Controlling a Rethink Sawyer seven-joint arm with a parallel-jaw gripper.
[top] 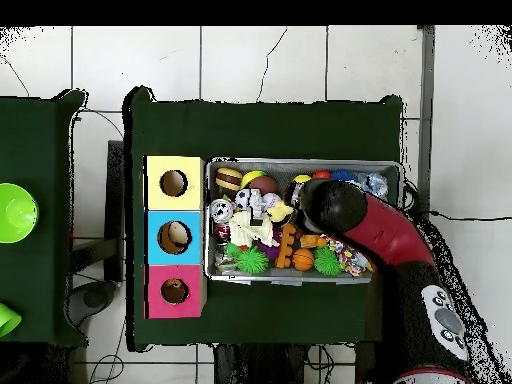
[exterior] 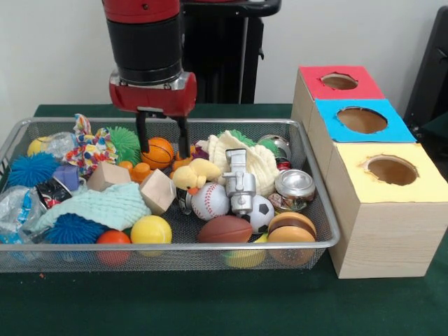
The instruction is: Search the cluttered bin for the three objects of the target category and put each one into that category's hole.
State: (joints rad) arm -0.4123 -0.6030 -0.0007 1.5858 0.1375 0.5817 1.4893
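My gripper (exterior: 163, 152) hangs low over the middle of the wire mesh bin (exterior: 318, 210). It is open, with its fingers above and in front of a small orange basketball (exterior: 159, 151), not around it. Other balls lie nearer the front: a baseball (exterior: 210, 201), a soccer ball (exterior: 262, 211), a brown football (exterior: 224, 229), a yellow ball (exterior: 150, 229) and a red ball (exterior: 113, 238). From overhead the red arm (top: 385, 235) covers the gripper; the basketball (top: 303, 260) shows beside it.
Three wooden boxes stand beside the bin, each with a round hole: red top (exterior: 339, 81), blue top (exterior: 362, 120), yellow top (exterior: 392, 170). The bin also holds wooden blocks (exterior: 158, 190), a rubber duck (exterior: 192, 175), cloths, spiky toys, a tin can (exterior: 295, 185) and a toy burger (exterior: 292, 227).
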